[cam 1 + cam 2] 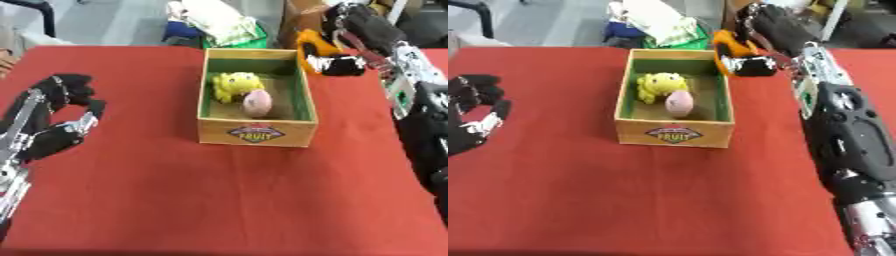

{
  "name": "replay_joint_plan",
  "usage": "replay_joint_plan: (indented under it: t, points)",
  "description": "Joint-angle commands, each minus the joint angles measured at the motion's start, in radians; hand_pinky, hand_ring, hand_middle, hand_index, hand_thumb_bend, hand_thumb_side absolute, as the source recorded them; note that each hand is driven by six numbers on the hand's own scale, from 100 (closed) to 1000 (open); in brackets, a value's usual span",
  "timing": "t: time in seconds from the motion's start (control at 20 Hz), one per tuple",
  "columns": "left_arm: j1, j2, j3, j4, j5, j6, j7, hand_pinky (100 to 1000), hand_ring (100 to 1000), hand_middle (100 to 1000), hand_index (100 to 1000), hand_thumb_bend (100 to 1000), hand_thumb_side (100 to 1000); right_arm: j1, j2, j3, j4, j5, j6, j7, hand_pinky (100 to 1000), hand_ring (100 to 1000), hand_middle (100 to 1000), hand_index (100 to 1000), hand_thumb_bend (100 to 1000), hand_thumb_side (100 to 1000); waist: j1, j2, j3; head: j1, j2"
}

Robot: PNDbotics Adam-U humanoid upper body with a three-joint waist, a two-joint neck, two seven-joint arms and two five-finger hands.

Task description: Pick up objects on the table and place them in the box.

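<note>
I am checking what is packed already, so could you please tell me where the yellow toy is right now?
The yellow toy lies inside the wooden box, toward its far left part, touching the pink egg-shaped object just in front of it.

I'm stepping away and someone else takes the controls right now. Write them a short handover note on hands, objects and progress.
Right hand: beside the box's far right corner, fingers curled round an orange object.
Left hand: idle over the red table at the left, fingers relaxed, holding nothing.
Done: yellow plush toy and pink egg-shaped object lie inside the box.
Left: the orange object is not yet in the box; likely carry it over the opening and release. No other loose objects show on the table.
</note>
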Motion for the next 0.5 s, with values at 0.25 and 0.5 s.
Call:
replay_joint_plan:
  t: [0.25,0.5]
  points:
    - [-0.023,0.003,0.004,-0.014,0.014,0.001,-0.009,689,594,580,766,330,297,-0.015,0.06,0.016,0.001,0.053,-0.049,0.046,575,574,459,408,100,541,0.004,-0.006,0.021,-0.009,-0.013]
    - [-0.019,-0.006,0.005,-0.005,0.008,0.004,-0.011,689,594,581,767,332,306,0.006,0.063,0.028,0.009,0.122,-0.085,0.102,715,749,866,927,272,676,0.0,-0.004,0.021,-0.006,-0.013]
